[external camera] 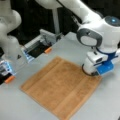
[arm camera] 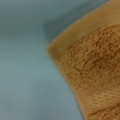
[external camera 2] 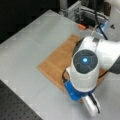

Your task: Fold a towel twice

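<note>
The tan towel (external camera: 60,87) lies spread flat in a single layer on the grey table (external camera: 110,100), one corner pointing to the view's right. My gripper (external camera: 90,73) is down at that right corner, touching or just above the cloth; its fingers do not show. In a front view my arm's wrist covers that corner of the towel (external camera 2: 56,62) and hides the gripper. The wrist view is filled by a close-up of the towel corner (arm camera: 95,70), with its smooth woven band along the edge, lying over the table (arm camera: 22,75).
A second white arm (external camera: 8,37) stands at the left. A metal fixture (external camera: 40,42) with orange clips (external camera: 48,50) (external camera: 9,79) runs along the table's back left edge; one clip (external camera 2: 81,26) also shows beyond the towel.
</note>
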Robot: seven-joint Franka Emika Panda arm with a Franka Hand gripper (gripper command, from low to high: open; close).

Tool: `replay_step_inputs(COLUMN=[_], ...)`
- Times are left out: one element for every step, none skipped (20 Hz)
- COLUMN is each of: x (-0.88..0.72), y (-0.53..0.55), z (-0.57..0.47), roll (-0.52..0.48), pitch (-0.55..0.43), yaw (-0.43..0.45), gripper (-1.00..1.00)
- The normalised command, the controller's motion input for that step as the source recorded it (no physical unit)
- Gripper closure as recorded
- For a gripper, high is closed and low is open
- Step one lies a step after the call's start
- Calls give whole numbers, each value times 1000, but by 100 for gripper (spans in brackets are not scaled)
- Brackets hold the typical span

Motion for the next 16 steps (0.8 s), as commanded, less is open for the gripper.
replay_step_inputs(x=[28,-5,-22,-48,-78,-92,-114,-134,-145,-155,-155,-148,-142,-138,-140,-142], y=[-92,-99,-91,-79,-64,-44,-27,-11,10,32,46,57,60,63,61,59], z=[-242,-270,-268,-279,-295,-290,-291,-283,-261,-242,-216,-179,-157,-130,-120,-122], roll=[-381,-379,-367,-351,-332,-312,-291,-284,-278,-271,-267,-264,-261,-248,-241,-239], pitch=[-35,-60,-71,-93,-106,-115,-124,-127,-134,-136,-141,-148,-154,-147,-144,-141], yaw=[94,102,98,78,56,40,19,-13,-38,-59,-61,-55,-45,-75,-72,-65], gripper=[-100,-100,-100,-100,-100,-100,-100,-100,-100,-100,-100,-100,-100,-100,-100,-100])
